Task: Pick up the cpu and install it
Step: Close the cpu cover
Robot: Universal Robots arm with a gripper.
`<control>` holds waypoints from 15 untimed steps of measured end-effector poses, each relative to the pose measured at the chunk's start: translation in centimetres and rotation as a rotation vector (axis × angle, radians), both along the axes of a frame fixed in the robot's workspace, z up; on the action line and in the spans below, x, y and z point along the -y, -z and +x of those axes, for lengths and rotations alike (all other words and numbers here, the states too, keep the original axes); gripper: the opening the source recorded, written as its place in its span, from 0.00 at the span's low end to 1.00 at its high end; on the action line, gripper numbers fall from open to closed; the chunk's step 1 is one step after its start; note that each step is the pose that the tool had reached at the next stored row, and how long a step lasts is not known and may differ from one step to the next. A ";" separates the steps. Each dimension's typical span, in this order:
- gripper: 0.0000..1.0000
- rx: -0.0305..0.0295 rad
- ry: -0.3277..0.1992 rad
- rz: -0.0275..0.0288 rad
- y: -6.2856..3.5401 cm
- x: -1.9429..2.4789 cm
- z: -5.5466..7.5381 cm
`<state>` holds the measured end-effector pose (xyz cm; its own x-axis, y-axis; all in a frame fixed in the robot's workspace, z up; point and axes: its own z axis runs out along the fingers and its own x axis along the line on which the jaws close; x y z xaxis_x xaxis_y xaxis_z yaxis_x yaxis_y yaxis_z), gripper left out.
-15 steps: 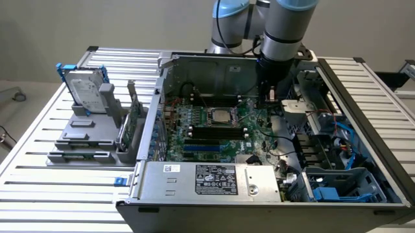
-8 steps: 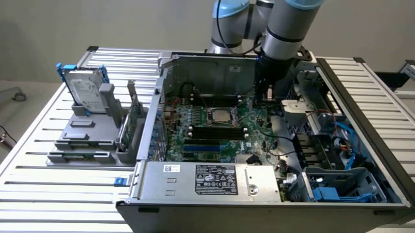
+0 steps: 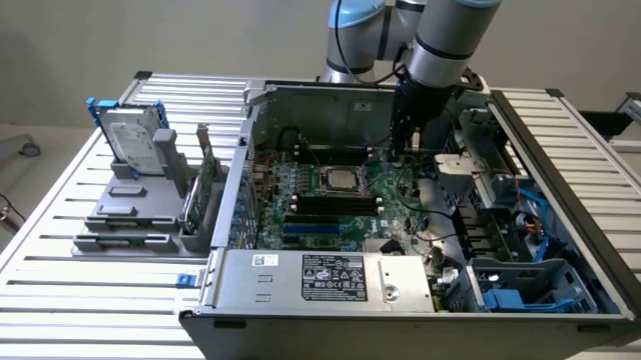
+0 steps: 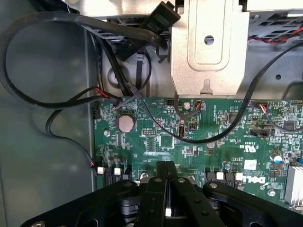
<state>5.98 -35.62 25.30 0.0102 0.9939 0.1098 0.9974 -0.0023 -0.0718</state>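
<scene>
Tool [image 4: 165, 166] closed, cpu [image 3: 341, 178] nearby, toward exterior view's left

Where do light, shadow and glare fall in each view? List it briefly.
Exterior view: soft, even light; the table slats are bright, the computer case is dimmer inside, and the cpu shows a pale sheen. Wrist view: the motherboard is evenly lit, the coin battery and metal bracket gleam mildly, and the shut fingers are a dark mass.

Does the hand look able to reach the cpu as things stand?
Probably yes. The cpu lies with its silver top uncovered in the middle of the motherboard, with nothing above it. The hand is shut and sits above the motherboard, on the exterior view's right of the cpu.
</scene>
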 end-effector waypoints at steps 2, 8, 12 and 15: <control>0.11 -0.0180 0.000 0.0010 -0.02 0.00 0.0; 0.11 -0.0831 0.001 0.0025 -0.05 0.01 -0.1; 0.11 -0.1134 0.001 0.0038 -0.05 0.00 -0.5; 0.11 -0.1154 0.001 0.0043 0.02 0.01 -1.2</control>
<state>4.81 -35.62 25.29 0.0236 0.9934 0.1121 0.9825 -0.0023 -0.1862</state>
